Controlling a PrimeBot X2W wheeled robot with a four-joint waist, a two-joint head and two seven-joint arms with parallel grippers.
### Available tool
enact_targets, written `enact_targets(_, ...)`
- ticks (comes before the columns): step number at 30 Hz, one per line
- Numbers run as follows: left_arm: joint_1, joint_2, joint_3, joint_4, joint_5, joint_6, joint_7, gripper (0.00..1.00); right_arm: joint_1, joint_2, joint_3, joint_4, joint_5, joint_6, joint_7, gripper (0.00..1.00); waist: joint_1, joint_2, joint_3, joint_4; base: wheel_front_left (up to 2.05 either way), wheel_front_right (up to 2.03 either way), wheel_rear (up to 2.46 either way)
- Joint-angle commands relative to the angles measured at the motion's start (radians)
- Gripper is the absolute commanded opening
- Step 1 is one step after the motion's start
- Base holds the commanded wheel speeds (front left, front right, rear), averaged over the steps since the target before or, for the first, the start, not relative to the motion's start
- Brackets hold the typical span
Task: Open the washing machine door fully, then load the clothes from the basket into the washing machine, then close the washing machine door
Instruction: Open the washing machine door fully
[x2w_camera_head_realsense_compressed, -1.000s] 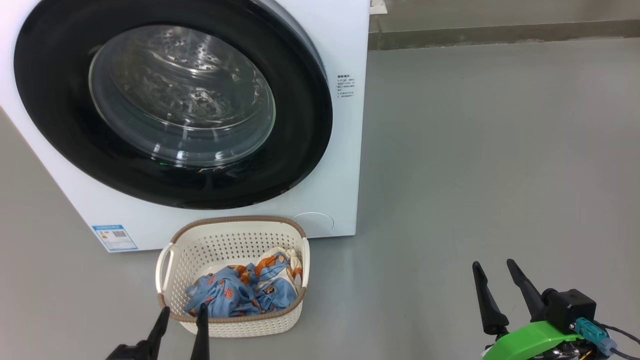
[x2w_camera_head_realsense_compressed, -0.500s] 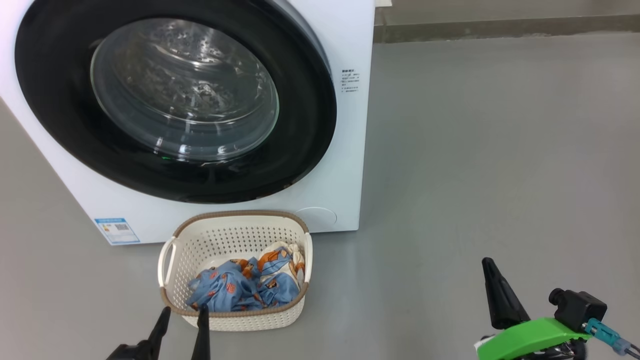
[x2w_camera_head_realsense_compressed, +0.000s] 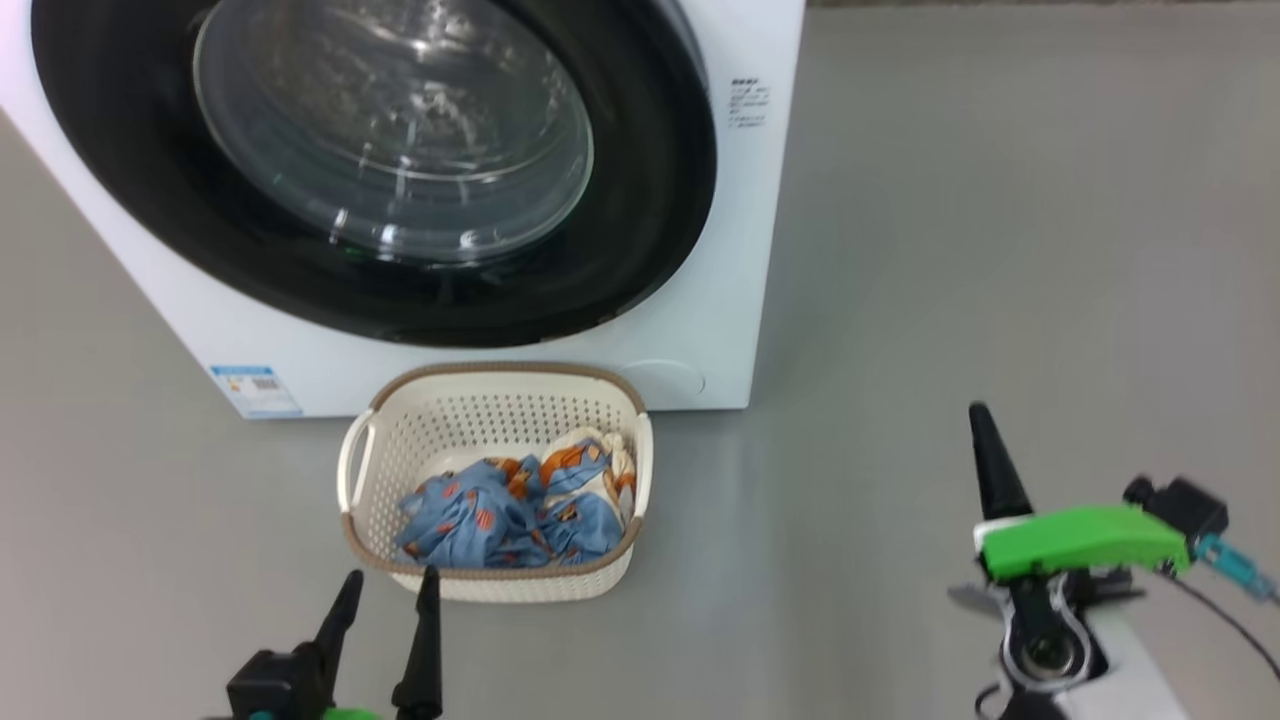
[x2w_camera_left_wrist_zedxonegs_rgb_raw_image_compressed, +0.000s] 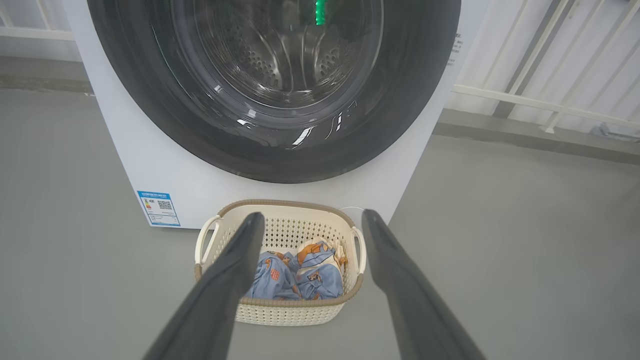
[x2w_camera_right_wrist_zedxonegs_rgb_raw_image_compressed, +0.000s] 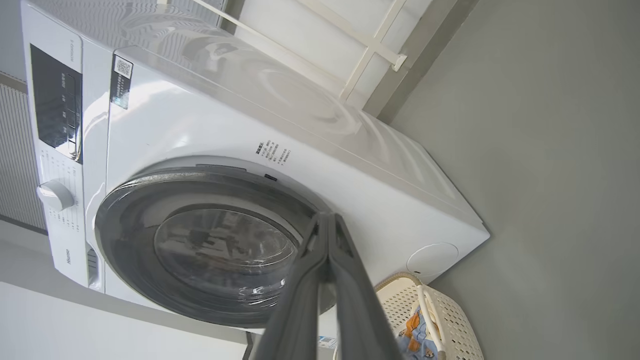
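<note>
1. The washing machine door (x2w_camera_head_realsense_compressed: 370, 150) looks shut flat against the front of the washing machine (x2w_camera_head_realsense_compressed: 720, 330). Its glass bowl shows the steel drum behind it (a green light glints in the glass in the left wrist view).
2. The basket (x2w_camera_head_realsense_compressed: 500, 420) stands on the grey floor (x2w_camera_head_realsense_compressed: 1000, 250) just in front of the machine, below the door's lower rim. A blue-and-orange bundle of clothes (x2w_camera_head_realsense_compressed: 510, 515) lies inside it.
3. A blue label (x2w_camera_head_realsense_compressed: 255, 390) is stuck on the machine's lower front corner, to the left of the basket.
4. The left gripper (x2w_camera_head_realsense_compressed: 391, 573) hovers near the basket's near side. Its fingers are spread wide and point toward the basket, with nothing between them.
5. The right gripper (x2w_camera_head_realsense_compressed: 980, 415) is well off to the basket's right, over bare floor. Its two fingers are pressed together on nothing, and in its wrist view the tips point at the door's rim.
</note>
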Motion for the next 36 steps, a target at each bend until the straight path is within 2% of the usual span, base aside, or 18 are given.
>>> enact_targets(1,-0.042,0.009,0.023,-0.028,-0.012,0.002,-0.009,1.00,-0.047,-0.003,0.017,-0.020,0.018,0.002,0.014,0.00,0.0000,-0.0001,0.036,0.031,0.00,0.00,0.00)
enact_targets(4,-0.060,0.009,0.007,-0.033,-0.021,0.005,-0.009,1.00,-0.106,-0.050,0.011,-0.013,-0.012,0.002,0.045,0.00,0.0000,-0.0001,0.067,0.055,0.00,0.00,0.00)
enact_targets(7,-0.072,0.009,-0.015,-0.038,-0.036,0.011,-0.009,1.00,-0.172,-0.070,-0.001,-0.014,-0.020,0.002,0.080,0.00,0.0000,-0.0001,0.098,0.076,0.00,0.00,0.00)
enact_targets(21,-0.155,0.009,-0.123,-0.057,-0.094,0.024,-0.009,1.00,-0.517,-0.134,-0.124,0.057,0.015,0.002,0.267,0.00,0.0000,-0.0001,0.243,0.182,0.00,0.00,0.00)
enact_targets(36,-0.220,0.009,-0.158,-0.059,-0.141,0.035,-0.009,1.00,-0.849,-0.147,-0.194,0.217,0.043,0.002,0.454,0.00,0.0000,-0.0001,0.346,0.250,0.00,0.00,0.00)
